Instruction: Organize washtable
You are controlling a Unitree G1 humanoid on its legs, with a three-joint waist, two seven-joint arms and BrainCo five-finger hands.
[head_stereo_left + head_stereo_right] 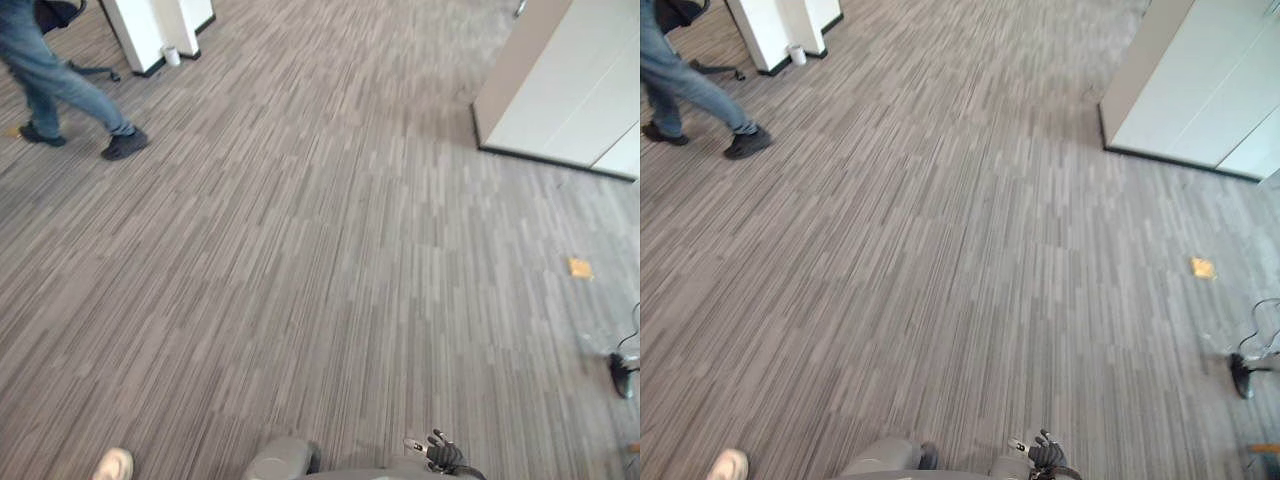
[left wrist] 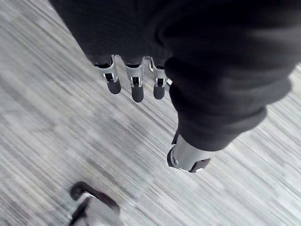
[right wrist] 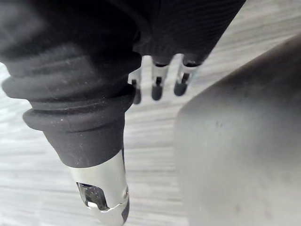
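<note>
My left hand (image 2: 137, 87) hangs over grey striped carpet (image 1: 320, 260), its fingers straight and relaxed with the thumb (image 2: 188, 157) apart, and nothing is in it. In its own wrist view my right hand (image 3: 157, 84) hangs the same way, with loose straight fingers, the thumb (image 3: 106, 193) apart and nothing held. The eye views look down on open carpet floor stretching ahead.
A person in jeans and dark shoes (image 1: 60, 90) walks at the far left. A white cabinet (image 1: 570, 90) stands at the right, and a white pillar base (image 1: 150, 30) with a small white cup (image 1: 172, 56) at the back left. An orange scrap (image 1: 580, 267) lies on the carpet. A light shoe (image 1: 112, 464) is at the near left.
</note>
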